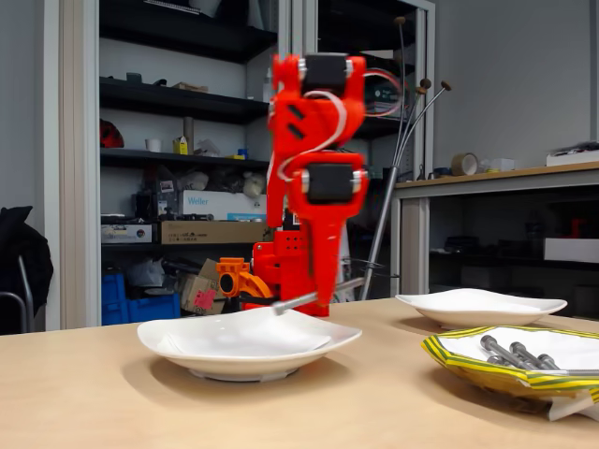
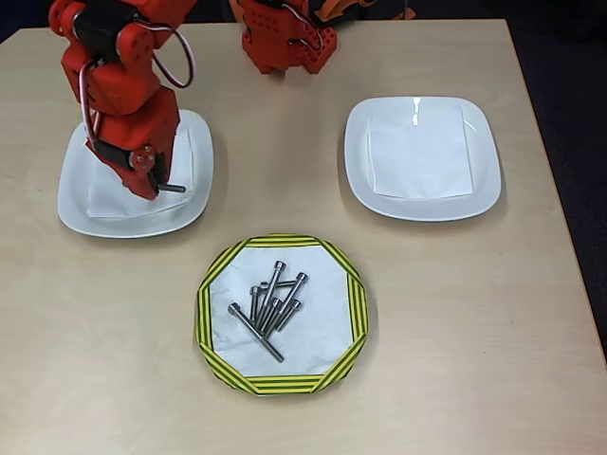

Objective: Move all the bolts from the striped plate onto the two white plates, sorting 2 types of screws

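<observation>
Holding one bolt clamped in its fingers over the left white plate in the overhead view, gripper appears mid-delivery; next move likely calls for opening to drop it.

Counter: light wood-grain top, seen in both views
Left white plate: rests on the counter at the left of the overhead view, a white sheet inside it
Right white plate: on the counter at the right of the overhead view, well apart from the left one, also lined with a white sheet
Striped plate: on the counter nearer the front edge, between the two white plates
Arm base: red, stands at the counter's far edge
</observation>
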